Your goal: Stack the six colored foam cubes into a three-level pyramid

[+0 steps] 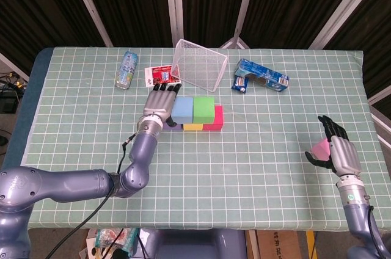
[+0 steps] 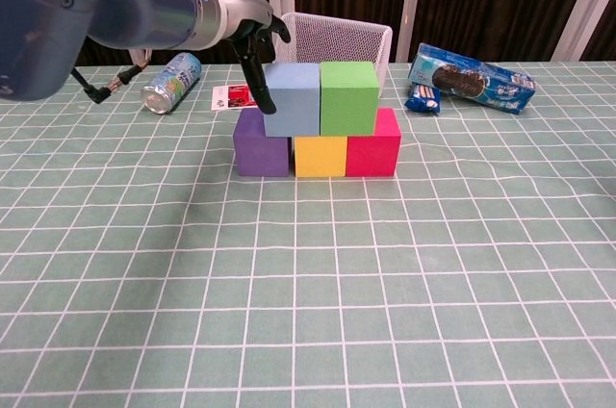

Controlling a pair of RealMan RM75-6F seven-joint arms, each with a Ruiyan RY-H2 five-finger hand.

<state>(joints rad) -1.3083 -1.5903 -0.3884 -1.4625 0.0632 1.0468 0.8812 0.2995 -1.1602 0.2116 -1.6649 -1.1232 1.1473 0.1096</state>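
Observation:
A purple cube (image 2: 261, 142), a yellow cube (image 2: 320, 156) and a magenta cube (image 2: 373, 143) form a row on the table. A light blue cube (image 2: 292, 98) and a green cube (image 2: 347, 97) sit side by side on top of them. My left hand (image 1: 160, 103) hangs just left of the blue cube with its fingers (image 2: 256, 76) apart, holding nothing. Far to the right, near the table edge, my right hand (image 1: 338, 152) holds a pink cube (image 1: 320, 148); it shows only in the head view.
Behind the stack stands a white wire basket (image 1: 198, 63). A drink can (image 1: 127, 69) and a red packet (image 1: 160, 76) lie at the back left. A blue cookie pack (image 1: 261, 79) lies at the back right.

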